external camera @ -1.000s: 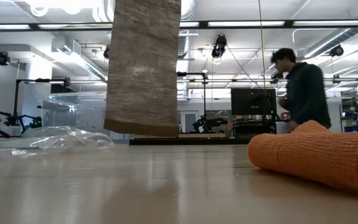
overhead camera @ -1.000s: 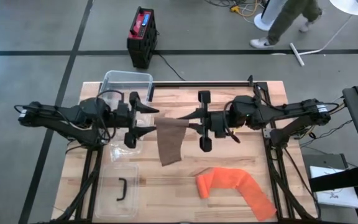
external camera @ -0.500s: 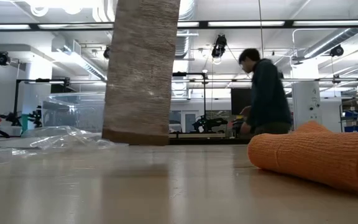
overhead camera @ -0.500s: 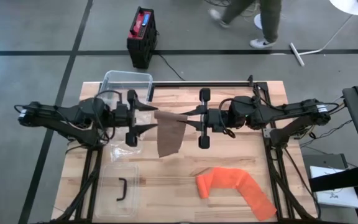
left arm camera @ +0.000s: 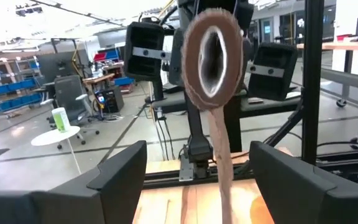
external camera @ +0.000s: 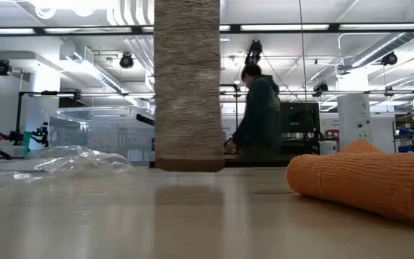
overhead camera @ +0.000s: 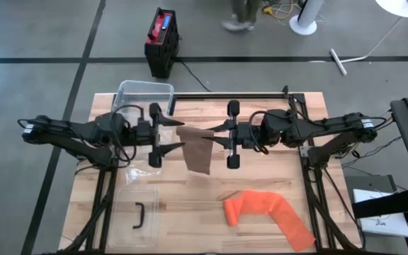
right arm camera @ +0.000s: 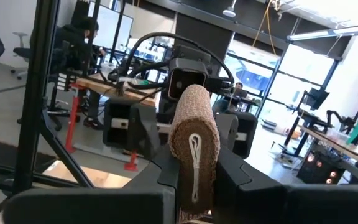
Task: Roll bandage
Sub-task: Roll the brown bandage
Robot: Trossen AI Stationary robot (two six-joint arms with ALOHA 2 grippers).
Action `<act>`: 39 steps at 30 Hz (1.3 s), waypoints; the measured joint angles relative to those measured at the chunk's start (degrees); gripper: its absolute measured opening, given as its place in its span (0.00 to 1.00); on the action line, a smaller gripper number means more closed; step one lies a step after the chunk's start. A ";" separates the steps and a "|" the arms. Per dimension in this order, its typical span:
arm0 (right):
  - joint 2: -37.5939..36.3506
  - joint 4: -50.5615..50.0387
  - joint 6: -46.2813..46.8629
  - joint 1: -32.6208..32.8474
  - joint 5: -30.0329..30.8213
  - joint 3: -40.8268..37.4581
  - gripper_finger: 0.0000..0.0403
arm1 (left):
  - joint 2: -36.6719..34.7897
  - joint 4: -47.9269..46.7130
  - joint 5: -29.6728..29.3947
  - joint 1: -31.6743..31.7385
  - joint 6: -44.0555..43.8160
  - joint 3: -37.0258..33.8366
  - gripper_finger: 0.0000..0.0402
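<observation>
Two matte black jointed arms. Behind the left tool (overhead camera: pixel 167 136), loose black cables loop over a bulky wrist housing; behind the right tool (overhead camera: pixel 222 134), similar cables. Each tool has a black crossbar carrying two flat, wedge-shaped black fingers (left arm camera: pixel 114 180). Pale rectangular labels sit on the block-shaped finger mounts just behind the fingers.

The low view cuts off the brown bandage (external camera: pixel 187 86) top and both end effectors
</observation>
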 joint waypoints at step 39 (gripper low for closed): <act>-1.63 -3.49 0.07 0.00 -4.65 -0.33 0.10 | -2.69 -0.88 -0.42 0.22 -0.92 0.00 0.00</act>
